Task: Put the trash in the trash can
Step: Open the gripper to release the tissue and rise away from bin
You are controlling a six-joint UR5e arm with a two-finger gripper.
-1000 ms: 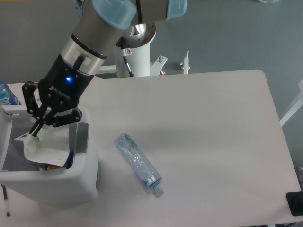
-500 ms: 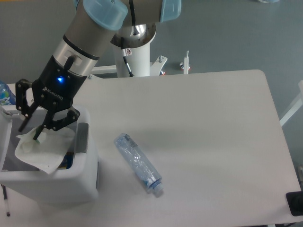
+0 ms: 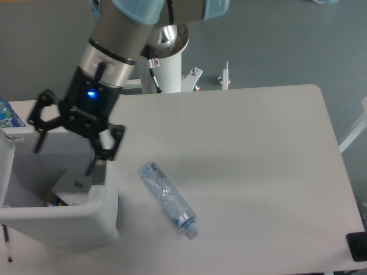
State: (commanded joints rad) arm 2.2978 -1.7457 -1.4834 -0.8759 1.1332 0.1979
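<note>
The trash can [image 3: 63, 220] is a light-grey bin at the table's front left, its top open. My gripper [image 3: 64, 159] hangs over the opening with its jaws spread wide and nothing between them. A pale crumpled sheet [image 3: 71, 184], the plastic wrapper, lies down inside the bin, apart from the fingers. The crushed clear bottle [image 3: 167, 197] lies on the table right of the bin, its pale cap pointing to the front right. Nothing touches it.
A bottle with a blue label [image 3: 5, 114] stands at the far left edge behind the bin. The robot's white pedestal [image 3: 166, 69] is behind the table. A black object [image 3: 357, 246] sits at the front right corner.
The gripper was shut on the wrapper over the bin. It has opened, the wrapper has dropped into the bin, and the gripper has shifted slightly right.
</note>
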